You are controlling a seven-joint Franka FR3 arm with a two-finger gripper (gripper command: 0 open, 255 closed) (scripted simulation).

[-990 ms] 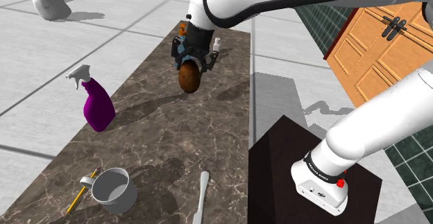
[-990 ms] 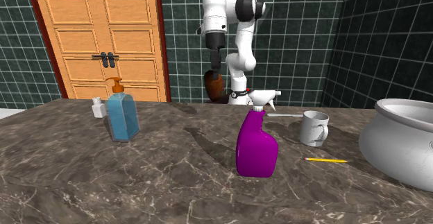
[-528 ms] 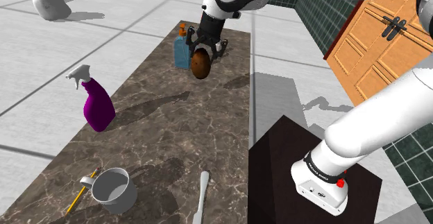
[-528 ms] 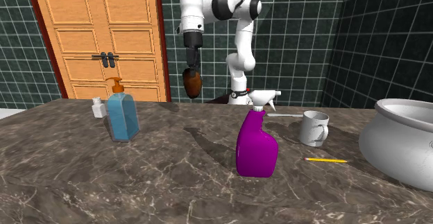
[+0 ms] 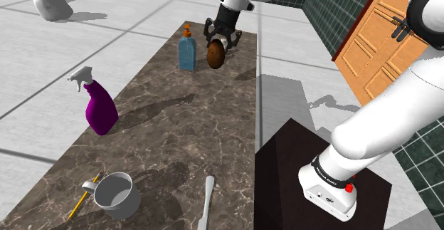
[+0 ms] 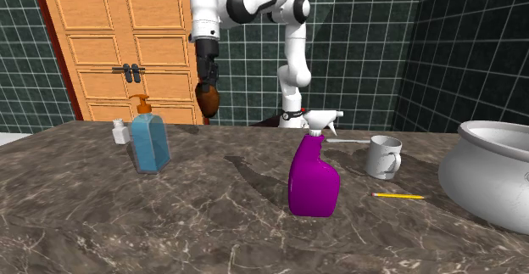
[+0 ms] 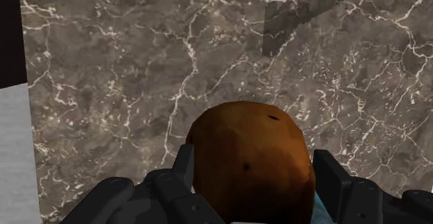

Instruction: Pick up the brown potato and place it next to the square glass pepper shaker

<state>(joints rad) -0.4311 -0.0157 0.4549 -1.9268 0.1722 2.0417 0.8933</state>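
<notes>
The gripper (image 5: 220,42) pinches the potato (image 5: 215,55) between its two black fingers (image 7: 183,168), one pressed against each side. It holds the potato in the air over the far end of the dark marble counter (image 5: 178,143). The wrist view shows the brown, speckled potato clasped between the fingers, with the veined counter beyond it.

In the shoulder view the potato hangs at three o'clock of the blue soap bottle (image 5: 187,51), near it but apart. In the second exterior view it hangs at about two o'clock of that bottle, roughly level with the orange pump top. There the small white shaker (image 6: 120,131) stands on the counter just beside the soap bottle, at its nine o'clock, well apart from the potato.

The purple spray bottle (image 6: 312,179) stands upright near the counter's middle. A grey mug (image 6: 383,156) stands at its three o'clock, and a yellow pencil (image 6: 398,196) lies at its four o'clock. A big pale pot (image 6: 496,175) sits beyond them.
</notes>
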